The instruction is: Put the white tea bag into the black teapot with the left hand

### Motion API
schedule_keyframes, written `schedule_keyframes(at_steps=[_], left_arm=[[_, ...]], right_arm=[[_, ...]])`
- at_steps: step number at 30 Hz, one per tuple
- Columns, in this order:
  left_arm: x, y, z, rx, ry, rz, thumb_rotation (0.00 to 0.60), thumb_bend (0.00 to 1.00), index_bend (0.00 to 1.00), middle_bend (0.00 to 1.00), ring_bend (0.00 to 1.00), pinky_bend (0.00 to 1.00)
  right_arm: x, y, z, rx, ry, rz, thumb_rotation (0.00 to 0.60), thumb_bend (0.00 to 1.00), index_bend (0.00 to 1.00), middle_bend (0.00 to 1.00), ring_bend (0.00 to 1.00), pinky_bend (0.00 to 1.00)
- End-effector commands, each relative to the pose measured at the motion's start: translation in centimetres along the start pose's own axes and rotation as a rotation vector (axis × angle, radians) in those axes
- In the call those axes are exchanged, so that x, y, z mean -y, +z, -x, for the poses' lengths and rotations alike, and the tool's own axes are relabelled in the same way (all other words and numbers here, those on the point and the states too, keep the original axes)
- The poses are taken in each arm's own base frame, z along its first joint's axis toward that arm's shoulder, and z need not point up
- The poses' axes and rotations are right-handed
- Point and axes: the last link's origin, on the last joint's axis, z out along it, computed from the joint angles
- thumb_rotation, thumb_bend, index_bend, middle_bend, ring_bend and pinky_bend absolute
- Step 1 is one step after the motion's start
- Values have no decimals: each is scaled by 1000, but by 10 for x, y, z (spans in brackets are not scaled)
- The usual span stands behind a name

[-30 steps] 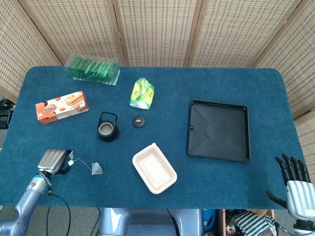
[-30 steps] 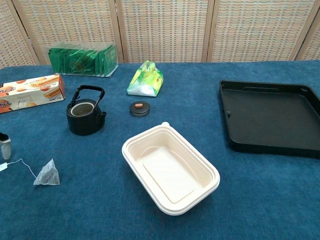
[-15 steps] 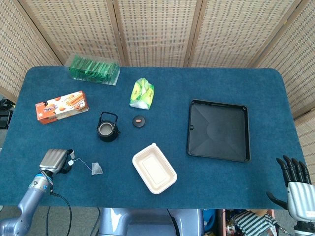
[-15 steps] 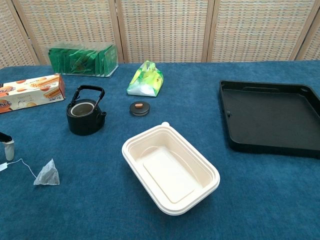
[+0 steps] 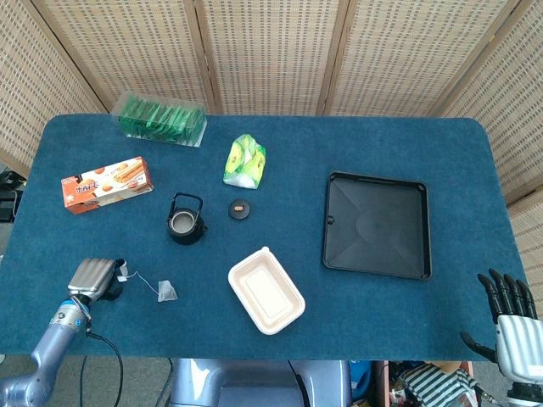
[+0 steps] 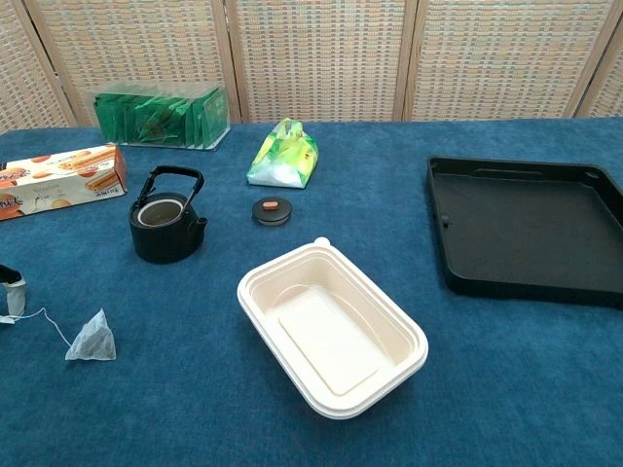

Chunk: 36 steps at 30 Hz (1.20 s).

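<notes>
1. Fingers of the left hand [image 5: 92, 276] curl down over the paper tag at the end of the tea bag's string; whether they truly pinch it cannot be told
2. Since a second ago that hand has sunk slightly toward the surface [image 5: 280, 153], and in the chest view only a sliver of it shows at the left border
3. White tea bag [image 5: 167, 292] lies flat on the blue surface just right of the left hand, its string stretched back toward the fingers; it has barely shifted
4. Black teapot [image 5: 186, 220] stands upright with its lid [image 5: 240, 209] off and lying to its right, further in than the tea bag
5. Right hand [image 5: 509, 322] hangs off the near-right corner, fingers spread and holding nothing, about as high as before
6. Open room lies between the tea bag and the teapot; a white container [image 5: 265, 290] sits to the right, a black tray [image 5: 377, 225] beyond it
7. A biscuit box [image 5: 107, 184] lies near the left edge
</notes>
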Motion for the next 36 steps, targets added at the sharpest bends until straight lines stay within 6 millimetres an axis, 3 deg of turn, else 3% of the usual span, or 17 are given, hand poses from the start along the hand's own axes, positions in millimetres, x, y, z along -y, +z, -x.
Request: schedule_keyframes(at_steps=[1,25,36], left_arm=[[0,1,0,2,-3,-3,600,356,444,758,726,671],[-3,2,-1,17,-30,5,600,362,502,759,727,671],[-5,2,-2,26,-35,10,600,535,539,763,729,671]], right_arm=[[0,0,0,1,1,3,600,16,137,125,0,46],[-1,-1,2,12,-1,13,600,16,137,125,0,45],[-3,-1,2,14,-3,17,600,16,137,125,0,46]])
